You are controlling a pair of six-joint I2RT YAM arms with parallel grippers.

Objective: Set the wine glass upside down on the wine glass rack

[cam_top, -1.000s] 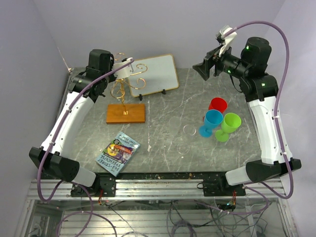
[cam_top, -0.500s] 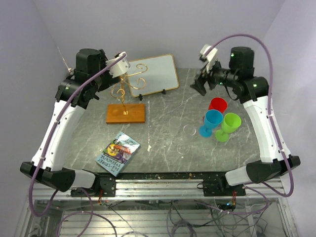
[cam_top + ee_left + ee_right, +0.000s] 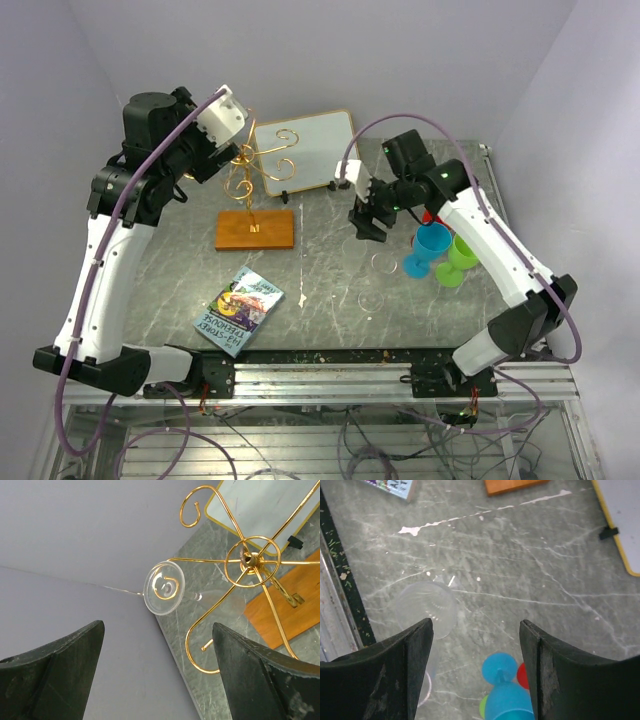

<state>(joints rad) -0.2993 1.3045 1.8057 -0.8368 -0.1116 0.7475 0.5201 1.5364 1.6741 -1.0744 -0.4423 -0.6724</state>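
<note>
A clear wine glass (image 3: 164, 587) hangs upside down from a curled arm of the gold wire wine glass rack (image 3: 247, 560), foot up, bowl below. The rack (image 3: 250, 175) stands on its orange-brown wooden base (image 3: 255, 229) at the back left. My left gripper (image 3: 157, 680) is open and empty, above and to the left of the hanging glass, touching nothing. My right gripper (image 3: 476, 670) is open and empty over the table's middle right, above another clear glass (image 3: 427, 607) and a blue plastic glass (image 3: 507, 695).
A white framed board (image 3: 305, 150) leans behind the rack. Blue (image 3: 428, 247), green (image 3: 462, 255) and red (image 3: 440, 212) plastic glasses cluster at the right, with two clear glasses (image 3: 382, 263) beside them. A book (image 3: 238, 310) lies front left.
My left gripper opened, let go of the wine glass on the rack arm and drew back up and left. My right arm swung down and left over the clear glasses.
</note>
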